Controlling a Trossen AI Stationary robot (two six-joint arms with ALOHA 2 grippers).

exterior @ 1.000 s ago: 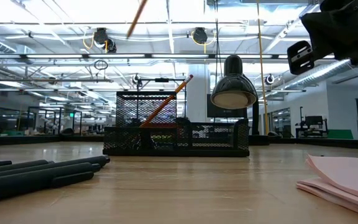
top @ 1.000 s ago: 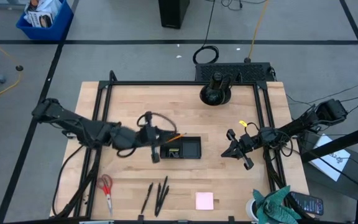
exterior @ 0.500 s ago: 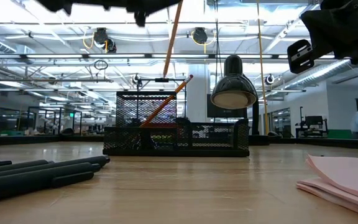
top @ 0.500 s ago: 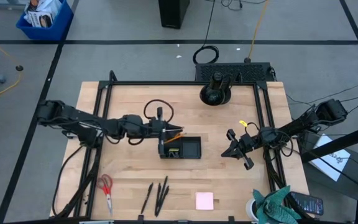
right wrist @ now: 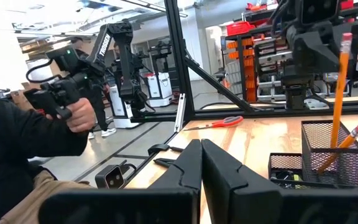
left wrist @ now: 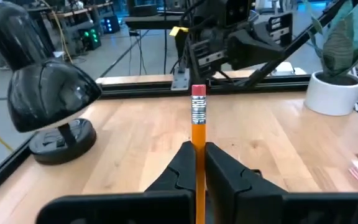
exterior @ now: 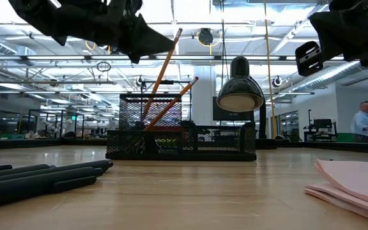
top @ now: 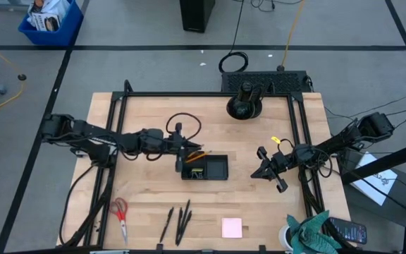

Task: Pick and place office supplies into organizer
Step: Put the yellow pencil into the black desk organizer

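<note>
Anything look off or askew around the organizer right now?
Nothing spilled or damaged. The left claw holds a pencil tilted into the organizer, beside another pencil already leaning there. The right claw is shut and waits to the side.

The left arm stretches from the 9 o'clock edge toward the centre, its left gripper [top: 178, 156] raised above the worktop with fingers [left wrist: 182, 163] pressed together. The right arm waits toward 3 o'clock, right gripper [top: 270, 173] aloft, fingers [right wrist: 188, 165] closed.
</note>
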